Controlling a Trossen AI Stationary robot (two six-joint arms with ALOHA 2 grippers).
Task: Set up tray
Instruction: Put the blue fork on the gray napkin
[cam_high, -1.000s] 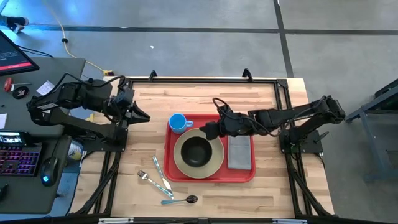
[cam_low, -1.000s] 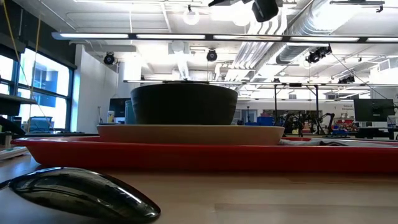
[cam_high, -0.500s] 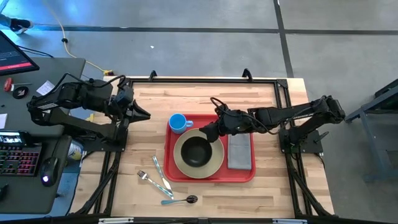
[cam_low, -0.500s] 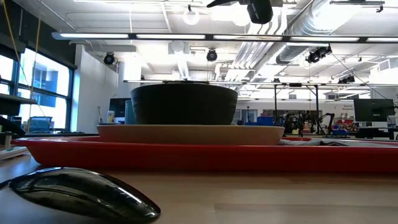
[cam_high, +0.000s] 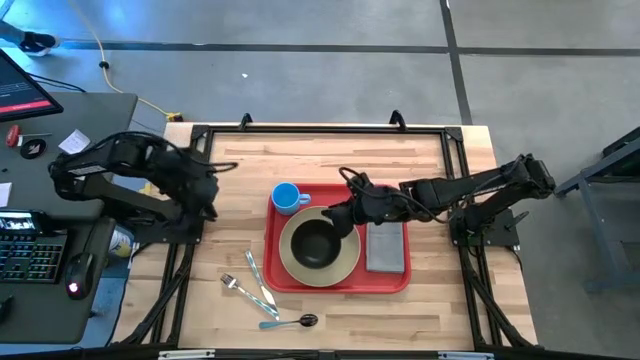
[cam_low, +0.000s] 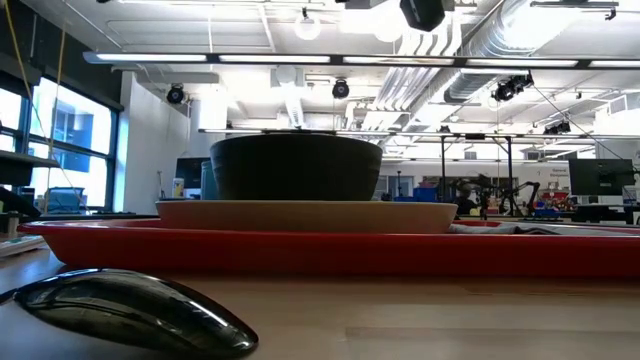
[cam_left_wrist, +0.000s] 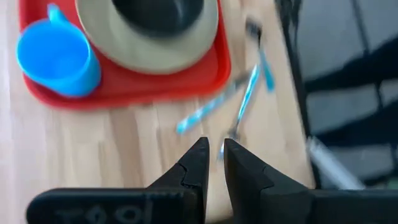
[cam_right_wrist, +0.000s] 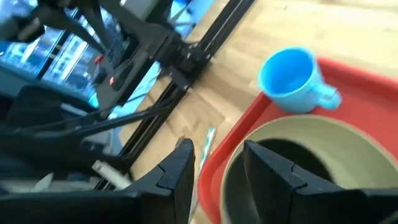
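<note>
The right gripper (cam_high: 343, 215) has its two fingers (cam_right_wrist: 176, 172) spread apart, and they grasp nothing. It hangs over the beige plate (cam_high: 346, 255), at about 1 o'clock on the plate's rim, close to the black bowl (cam_high: 316, 243). Its arm reaches in from the 3 o'clock side of the table (cam_high: 330, 160).

The left gripper (cam_left_wrist: 211, 155) has its fingers (cam_left_wrist: 194, 163) almost pressed together, with only a thin gap between them, and nothing sits in that gap. It is at the 9 o'clock edge of the table, well apart from the tray (cam_high: 395, 282). Its wrist view looks down at the wood near the cutlery.

The tray is red and lies flat in the middle of the table. The plate rests on it, and the bowl sits in the middle of the plate. A blue cup (cam_high: 286, 197) stands on the tray at about 10 o'clock from the plate, touching or just beside the plate's rim. A grey folded cloth (cam_high: 385, 245) lies on the tray at 3 o'clock from the plate.

On the bare wood at about 7 o'clock from the tray lie a fork (cam_high: 236, 286), a knife (cam_high: 257, 279) and a spoon (cam_high: 291, 322). They are near each other and off the tray.
</note>
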